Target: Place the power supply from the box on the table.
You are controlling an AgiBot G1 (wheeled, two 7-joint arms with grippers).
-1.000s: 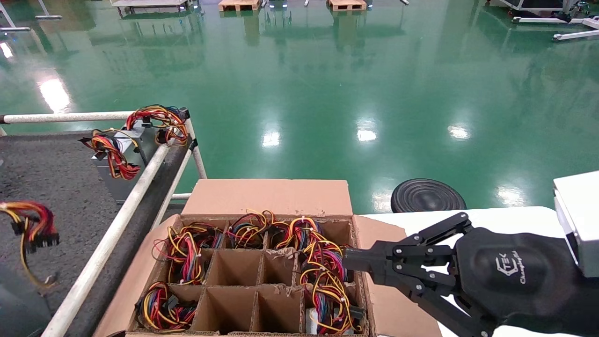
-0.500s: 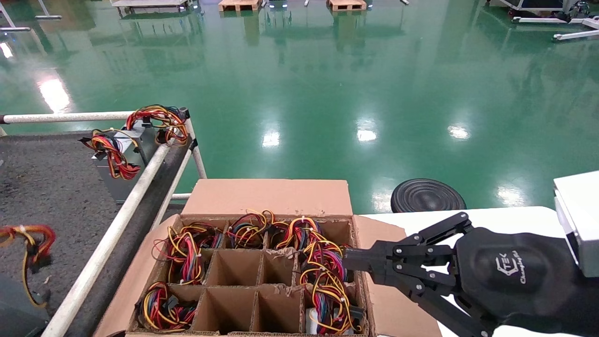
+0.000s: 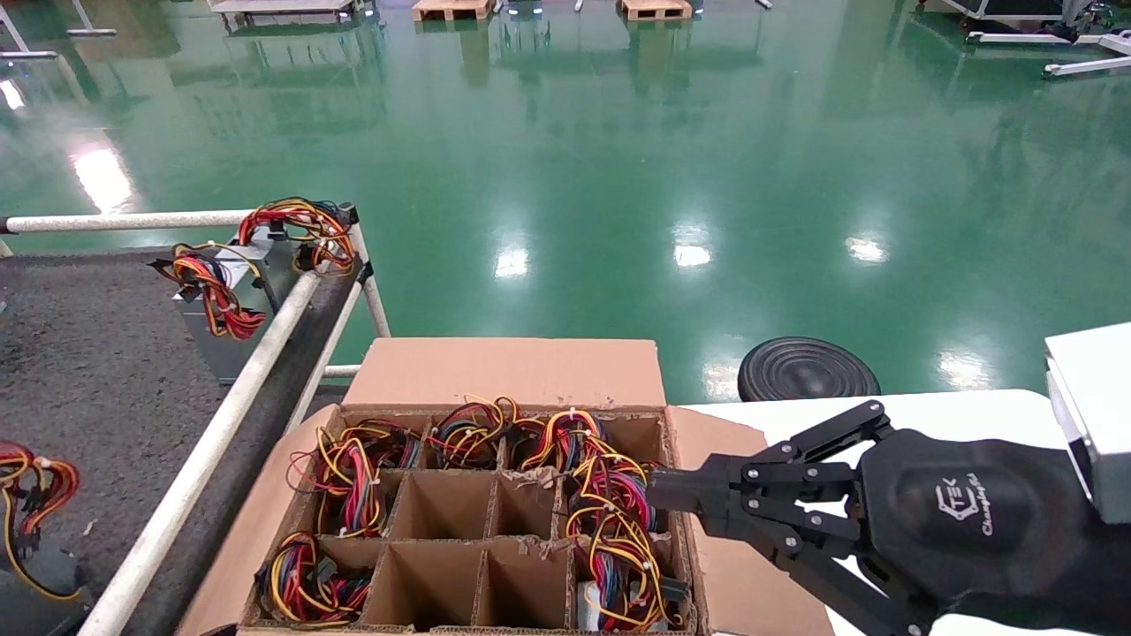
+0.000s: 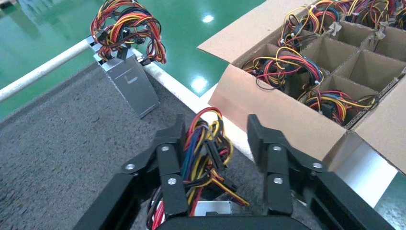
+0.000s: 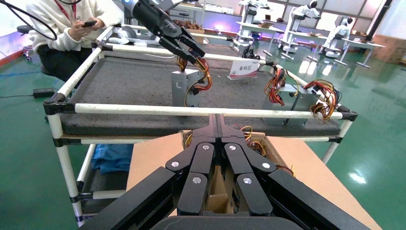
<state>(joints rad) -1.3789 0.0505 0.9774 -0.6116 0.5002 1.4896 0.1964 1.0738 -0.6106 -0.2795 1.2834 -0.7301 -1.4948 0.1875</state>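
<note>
The power supply, a silver box, stands upright on the dark carpeted table. Its red and yellow wire bundle shows at the head view's lower left. My left gripper hangs over it, open. The wires lie between the fingers, against one finger and apart from the other. The silver top shows under them. The cardboard box sits in front of me, with wire bundles in several cells. My right gripper is shut and holds nothing, over the box's right edge.
Another power supply stands at the table's far corner by the white rail. A person crouches beyond the table. A white sign stands on it. A black disc lies on the green floor beside a white tabletop.
The wire bundle at the head view's lower left has sunk lower and further left, towards the table. The right arm has not moved.
</note>
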